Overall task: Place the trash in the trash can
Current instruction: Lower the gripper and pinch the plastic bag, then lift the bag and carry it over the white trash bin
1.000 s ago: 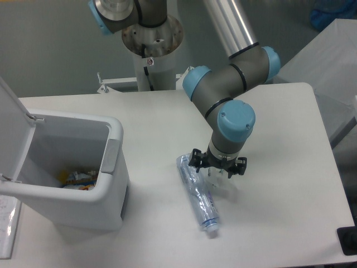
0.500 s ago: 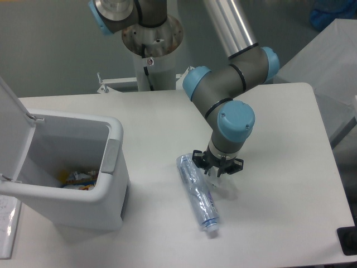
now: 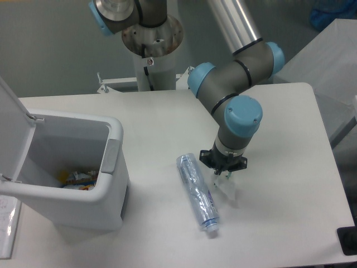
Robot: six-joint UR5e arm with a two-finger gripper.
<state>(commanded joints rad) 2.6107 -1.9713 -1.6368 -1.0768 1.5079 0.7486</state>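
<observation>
Closest to me, the squashed clear plastic bottle with a bluish label and white cap lies flat on the white table, cap end pointing toward the near edge, with a fair strip of bare tabletop between the cap and that edge. The label has some print on it but it's way too small and blurry to read.

Just to the right of the bottle sits the small crumpled clear wrapper with a green edge. The black two-finger gripper points straight down on it, and the fingers look pinched together on the wrapper's top, though it's a tight view. Bottle and wrapper are near each other but not touching, as far as I can see.

Over on the left is the big white rectangular plastic trash can with a grey tab on its rim, flip lid standing open. It sits well apart from the bottle, with open table between them. Some colourful scraps lie at the bottom; can't read anything on them.

Farther back, the grey arm with light blue joint caps rises from its base at the far table edge.
</observation>
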